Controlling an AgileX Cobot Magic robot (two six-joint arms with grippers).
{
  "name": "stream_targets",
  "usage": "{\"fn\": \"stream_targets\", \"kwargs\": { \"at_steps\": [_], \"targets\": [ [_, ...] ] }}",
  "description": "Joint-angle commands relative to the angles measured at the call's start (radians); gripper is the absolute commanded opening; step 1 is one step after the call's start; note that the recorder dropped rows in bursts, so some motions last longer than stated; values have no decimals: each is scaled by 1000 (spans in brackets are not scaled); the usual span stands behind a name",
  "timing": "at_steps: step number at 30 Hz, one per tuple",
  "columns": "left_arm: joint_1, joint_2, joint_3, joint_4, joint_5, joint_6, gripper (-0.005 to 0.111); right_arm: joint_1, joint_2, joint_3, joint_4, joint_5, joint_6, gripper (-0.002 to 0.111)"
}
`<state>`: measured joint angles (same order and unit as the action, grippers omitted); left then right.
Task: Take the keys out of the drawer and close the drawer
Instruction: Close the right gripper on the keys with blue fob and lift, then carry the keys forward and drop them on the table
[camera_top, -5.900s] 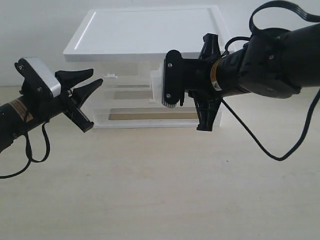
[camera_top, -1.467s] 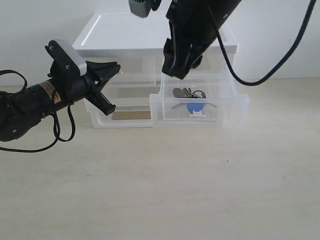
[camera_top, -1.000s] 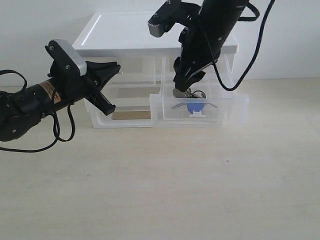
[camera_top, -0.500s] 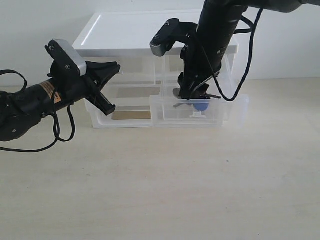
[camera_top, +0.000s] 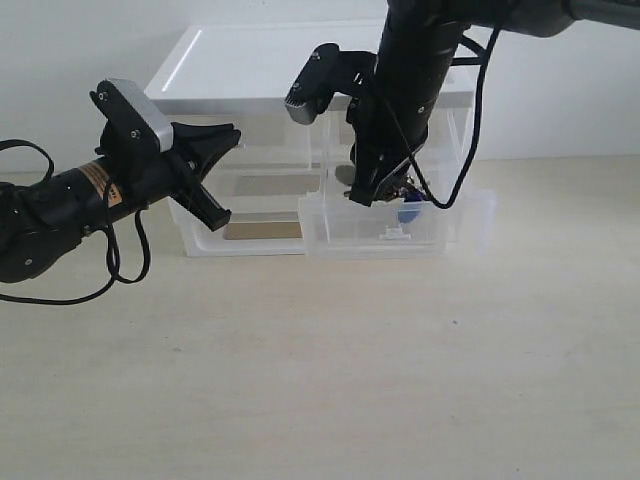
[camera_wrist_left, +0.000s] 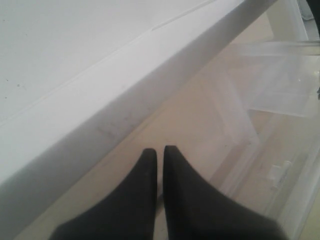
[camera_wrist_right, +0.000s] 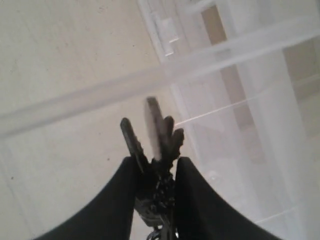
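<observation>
The drawer (camera_top: 470, 215), translucent white and on the right of the unit's top pair, stands pulled out toward the front. My right gripper (camera_top: 385, 190) reaches down into it and is closing on the keys (camera_top: 400, 205); the blue fob (camera_top: 409, 212) hangs just under the fingers. In the right wrist view the keys (camera_wrist_right: 155, 135) stick out between the fingers of the right gripper (camera_wrist_right: 159, 162), above the drawer's clear wall (camera_wrist_right: 90, 100). My left gripper (camera_top: 232, 138) hovers by the unit's left front corner, holding nothing. The left wrist view shows the left gripper (camera_wrist_left: 160, 150) with fingers almost touching.
The drawer unit has a flat white top (camera_top: 260, 60) and drawers below (camera_top: 250, 232). In the left wrist view the top's edge (camera_wrist_left: 100, 100) is close above the fingers. Pale wooden tabletop (camera_top: 330, 370) extends in front of the unit.
The right gripper came down into the open drawer and is closing on the keys. The left arm has moved a little sideways.
</observation>
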<state>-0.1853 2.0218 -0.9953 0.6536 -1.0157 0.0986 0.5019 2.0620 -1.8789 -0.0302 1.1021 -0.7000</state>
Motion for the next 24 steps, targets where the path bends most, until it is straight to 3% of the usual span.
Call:
{"fn": "stream_targets", "kwargs": {
  "at_steps": [1,24],
  "targets": [
    [11,15,-6,-66,126,-3,4,1,6,12,-42,-21,-15,0],
    [11,15,-6,-66,126,-3,4,20,-192,12,17,4,-82,0]
  ]
}}
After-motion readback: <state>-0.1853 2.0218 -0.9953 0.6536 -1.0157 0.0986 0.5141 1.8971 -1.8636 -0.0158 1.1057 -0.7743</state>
